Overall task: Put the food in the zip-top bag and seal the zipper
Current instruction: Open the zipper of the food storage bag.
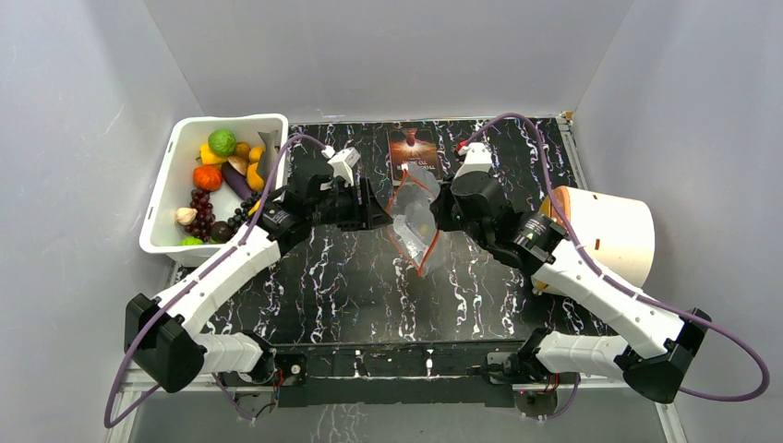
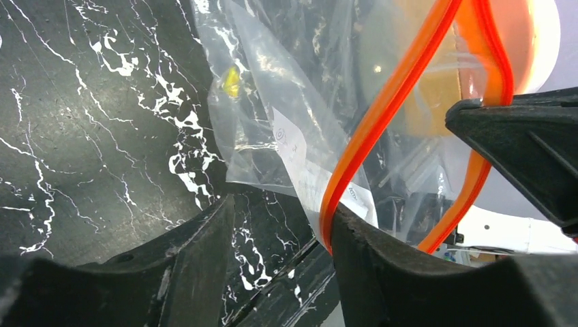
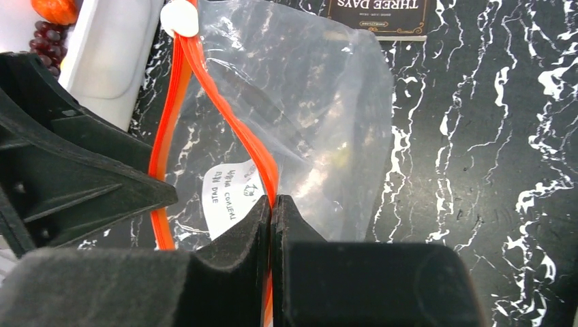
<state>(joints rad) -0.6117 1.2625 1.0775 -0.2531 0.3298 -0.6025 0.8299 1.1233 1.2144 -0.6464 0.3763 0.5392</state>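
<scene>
The clear zip-top bag [image 1: 415, 229] hangs above the table's middle between both grippers, mouth open. My right gripper [image 1: 438, 214] is shut on one red-orange zipper strip [image 3: 262, 160], beside the white label patch [image 3: 228, 192]. The white slider [image 3: 179, 18] sits at the strip's far end. My left gripper [image 1: 379, 217] is open; one of its fingers [image 2: 388, 266] stands inside the bag's mouth, with the other zipper strip [image 2: 382, 116] lying against it. A small yellow piece [image 2: 232, 82] lies inside the bag. Toy fruit and vegetables [image 1: 217, 180] fill the white tub [image 1: 185, 125].
The white tub stands at the back left, and its wall also shows in the right wrist view [image 3: 109, 48]. A dark book [image 1: 414, 148] lies at the back centre. A large white and orange roll [image 1: 605, 231] lies on its side at the right edge.
</scene>
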